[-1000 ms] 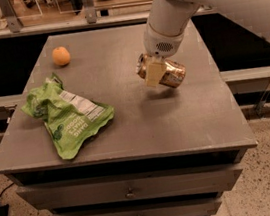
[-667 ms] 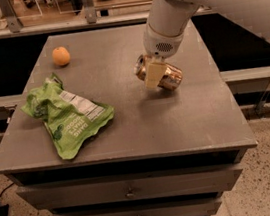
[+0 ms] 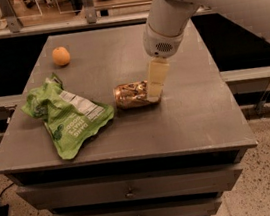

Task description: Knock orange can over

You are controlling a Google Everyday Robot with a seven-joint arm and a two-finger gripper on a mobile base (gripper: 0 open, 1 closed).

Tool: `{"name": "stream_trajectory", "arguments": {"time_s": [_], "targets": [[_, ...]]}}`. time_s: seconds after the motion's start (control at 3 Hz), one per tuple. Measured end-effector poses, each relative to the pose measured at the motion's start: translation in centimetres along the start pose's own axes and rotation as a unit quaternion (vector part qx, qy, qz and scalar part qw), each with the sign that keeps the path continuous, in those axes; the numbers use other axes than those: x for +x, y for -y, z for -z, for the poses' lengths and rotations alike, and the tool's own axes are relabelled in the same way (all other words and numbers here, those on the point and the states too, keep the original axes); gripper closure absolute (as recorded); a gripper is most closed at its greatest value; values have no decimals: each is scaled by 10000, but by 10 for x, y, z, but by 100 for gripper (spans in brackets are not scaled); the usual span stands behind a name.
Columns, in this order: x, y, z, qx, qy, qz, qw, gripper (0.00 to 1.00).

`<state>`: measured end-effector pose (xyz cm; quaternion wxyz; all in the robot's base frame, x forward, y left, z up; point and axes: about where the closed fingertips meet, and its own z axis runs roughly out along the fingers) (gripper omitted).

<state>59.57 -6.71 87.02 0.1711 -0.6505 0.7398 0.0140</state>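
The orange can lies on its side on the grey table, near the middle, its length running left to right. My gripper hangs from the white arm straight down over the can's right end, its pale finger touching or just in front of the can.
A green snack bag lies flat on the left part of the table. A round orange fruit sits at the back left. The table's front edge has drawers below. A rail and dark gap run behind the table.
The can was held tilted at the gripper further right and back; now it lies on its side nearer the middle, and the gripper has stayed about where it was.
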Motion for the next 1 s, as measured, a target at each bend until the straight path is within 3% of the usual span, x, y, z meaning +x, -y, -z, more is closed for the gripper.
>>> {"name": "stream_trajectory", "arguments": {"time_s": [0.33,0.67,1.0], "targets": [[1,-1,6,-9,194,70,9998,0],[14,-13,41,112,709,412,9966,0],[15,-13,42,110,718,427,9964,0]]}}
